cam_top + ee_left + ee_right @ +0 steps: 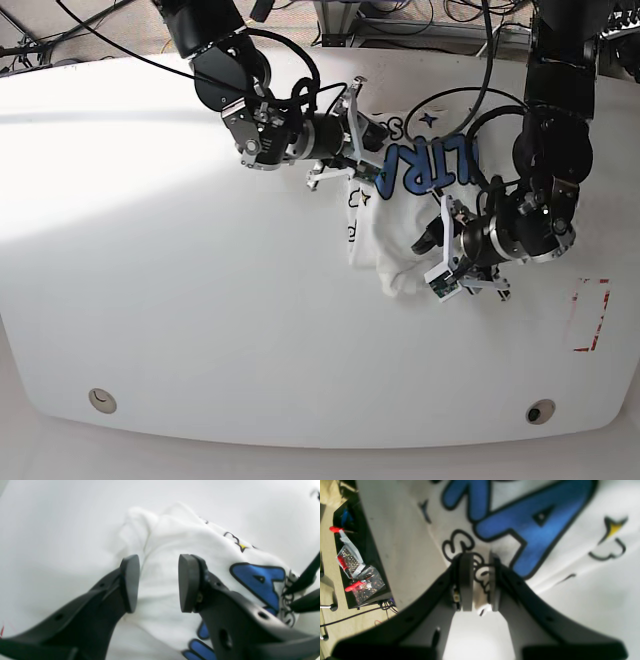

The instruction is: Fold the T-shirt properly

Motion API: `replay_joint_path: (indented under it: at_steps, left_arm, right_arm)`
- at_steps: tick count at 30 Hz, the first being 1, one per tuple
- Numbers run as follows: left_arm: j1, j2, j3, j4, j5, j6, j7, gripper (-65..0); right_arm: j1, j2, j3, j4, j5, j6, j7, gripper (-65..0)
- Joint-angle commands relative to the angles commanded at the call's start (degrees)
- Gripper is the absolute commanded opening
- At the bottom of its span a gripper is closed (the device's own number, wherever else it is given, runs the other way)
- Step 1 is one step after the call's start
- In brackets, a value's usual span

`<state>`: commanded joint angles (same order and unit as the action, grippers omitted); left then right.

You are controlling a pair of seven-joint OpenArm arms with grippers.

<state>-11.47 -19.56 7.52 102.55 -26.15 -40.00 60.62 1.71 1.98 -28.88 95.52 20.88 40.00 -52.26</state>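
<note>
The white T-shirt (395,225) lies bunched on the table, its blue letters facing up. My right gripper (480,585) is partly open over an edge of the T-shirt (570,592), with the black cloud print showing between the pads. In the base view that right gripper (368,150) sits at the shirt's upper left side. My left gripper (158,583) is open, its pads straddling a raised white fold of the T-shirt (175,537) without closing on it. Seen from the base, the left gripper (432,255) is at the shirt's lower right corner. The right gripper's fingers (302,590) show beside the blue letter.
The white table (200,300) carries red marks (590,315) near its right edge. Cables hang over the shirt's far side. Beyond the table edge, clear boxes of small parts and red-handled tools (352,575) sit on a black shelf.
</note>
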Motion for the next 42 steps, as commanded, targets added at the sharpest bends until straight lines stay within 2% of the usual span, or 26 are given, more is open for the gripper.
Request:
replay_joint_path:
  at_steps: [2,4,8,9,10,13,16,17,18,23,24,27,31,35,39,42]
  left_arm:
    - [1.58,0.26,-1.32,0.35,0.00,0.00,0.00,-41.3]
    - [3.78,1.93,-3.60,0.97,0.00,0.00,0.00,-41.3]
    - [8.09,4.92,-7.65,1.05,0.00,0.00,0.00,-41.1]
    - [8.35,5.89,-7.82,1.05,0.00,1.27,-0.09,-41.0]
    - [8.53,7.38,-7.91,1.05,-0.09,3.47,-0.09,-40.8]
    - [10.73,10.99,-7.91,1.14,-0.09,7.78,-0.18,-40.8]
    - [12.31,13.36,-7.74,2.99,1.14,16.66,-2.55,-40.7]
    - [12.92,14.59,-7.38,3.16,2.37,20.35,-5.19,-40.7]
    - [14.15,15.30,-6.51,3.16,3.25,22.73,-7.30,-40.6]
    - [19.69,16.18,-1.23,2.90,11.16,32.31,-19.69,-35.6]
    - [20.92,16.18,0.09,2.81,13.19,34.68,-23.03,-35.4]
    - [24.97,16.00,4.40,2.11,18.37,38.99,-30.95,-35.0]
    - [27.87,16.26,5.36,-3.08,22.15,41.27,-36.48,-35.4]
    - [27.69,15.82,5.27,-10.73,22.24,43.56,-39.03,-35.4]
    - [27.60,14.33,2.73,-14.07,22.07,41.63,-38.68,-35.3]
    - [27.96,12.66,-3.16,-14.42,22.07,37.58,-38.33,-35.1]
  right_arm:
    - [0.44,-0.70,-0.62,0.00,0.00,0.00,0.00,-54.7]
    - [0.44,-0.70,0.26,0.44,0.62,0.00,0.00,-54.9]
    - [0.09,-0.44,6.59,2.55,0.62,0.00,0.00,-54.9]
    - [-0.09,-0.26,9.32,3.43,0.70,0.00,0.00,-54.9]
    - [-0.09,0.62,11.52,3.87,0.70,0.00,0.00,-54.9]
    - [0.00,3.52,15.65,4.31,3.87,0.00,0.00,-54.9]
    - [0.00,7.21,22.15,3.87,12.04,0.00,0.00,-54.7]
    - [0.09,8.26,24.70,2.99,14.68,0.00,0.00,-54.7]
    - [0.09,8.97,26.29,2.64,16.53,0.00,0.00,-54.4]
    - [-0.97,13.45,32.79,0.79,22.33,0.00,0.00,-54.5]
    - [-1.14,13.80,34.02,0.44,22.95,0.00,0.00,-54.5]
    - [-2.11,14.07,36.84,0.18,23.38,0.00,0.00,-54.5]
    - [-2.99,14.68,39.21,0.09,23.47,0.00,0.00,-54.4]
    - [-3.69,14.68,39.47,0.09,23.56,0.00,0.00,-54.5]
    - [-3.78,14.68,39.47,0.09,23.56,0.00,0.00,-54.7]
    - [-3.78,14.68,39.47,0.35,23.56,0.00,0.00,-54.7]
